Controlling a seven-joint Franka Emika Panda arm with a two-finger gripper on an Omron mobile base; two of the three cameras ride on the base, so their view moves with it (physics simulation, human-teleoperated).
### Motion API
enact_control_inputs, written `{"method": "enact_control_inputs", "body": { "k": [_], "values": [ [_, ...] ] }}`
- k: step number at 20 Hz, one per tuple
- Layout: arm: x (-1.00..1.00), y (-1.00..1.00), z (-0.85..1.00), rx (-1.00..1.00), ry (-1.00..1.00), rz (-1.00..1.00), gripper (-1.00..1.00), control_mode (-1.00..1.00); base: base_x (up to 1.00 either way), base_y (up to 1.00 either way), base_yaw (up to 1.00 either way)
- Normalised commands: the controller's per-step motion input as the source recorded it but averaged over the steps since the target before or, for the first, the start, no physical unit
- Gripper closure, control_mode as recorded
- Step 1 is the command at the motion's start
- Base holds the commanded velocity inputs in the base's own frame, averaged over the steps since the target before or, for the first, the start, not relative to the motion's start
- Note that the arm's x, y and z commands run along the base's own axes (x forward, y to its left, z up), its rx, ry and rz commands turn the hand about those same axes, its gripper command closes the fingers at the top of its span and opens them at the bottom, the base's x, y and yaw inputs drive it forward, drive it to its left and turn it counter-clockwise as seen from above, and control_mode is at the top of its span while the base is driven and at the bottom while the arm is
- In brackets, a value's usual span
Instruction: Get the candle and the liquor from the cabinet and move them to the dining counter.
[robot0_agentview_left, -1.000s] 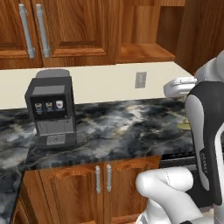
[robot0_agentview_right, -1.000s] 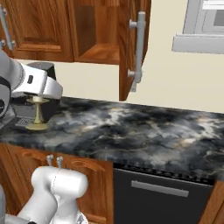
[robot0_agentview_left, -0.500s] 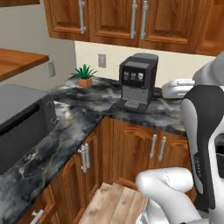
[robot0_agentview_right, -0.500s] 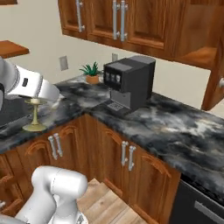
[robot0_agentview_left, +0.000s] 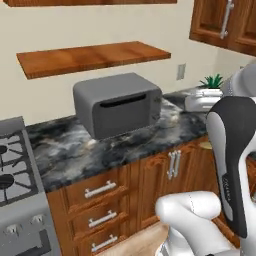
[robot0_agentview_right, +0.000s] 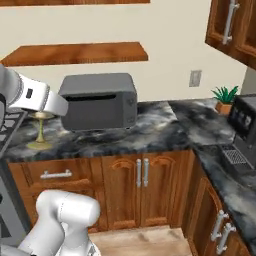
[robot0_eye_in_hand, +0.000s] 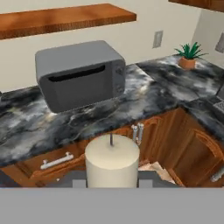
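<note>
The short cream candle (robot0_eye_in_hand: 112, 161) in its slim olive-gold holder with a round flat foot (robot0_agentview_right: 40, 131) is pinched upright in the robot's two-finger gripper (robot0_agentview_right: 44, 115), carried in the air in front of the black-grey-white marbled worktop (robot0_agentview_right: 165, 125). From the hand camera the candle's flat top and dark wick sit close, between the fingers. Behind it a grey box-shaped microwave (robot0_agentview_left: 118, 104) stands on the worktop under a reddish-brown wooden shelf (robot0_agentview_left: 95, 56), with a small potted green plant (robot0_eye_in_hand: 188, 57) in the corner.
</note>
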Motion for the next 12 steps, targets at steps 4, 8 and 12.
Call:
{"method": "enact_control_inputs", "body": {
  "k": [4,8,12],
  "values": [
    [0.00,0.00,0.00,0.00,0.00,0.00,1.00,1.00,-0.21,0.00,1.00],
    [0.00,0.00,0.00,0.00,0.00,0.00,1.00,1.00,-0.23,0.00,1.00],
    [0.00,0.00,0.00,0.00,0.00,0.00,1.00,1.00,-0.23,0.00,1.00]
  ]
}}
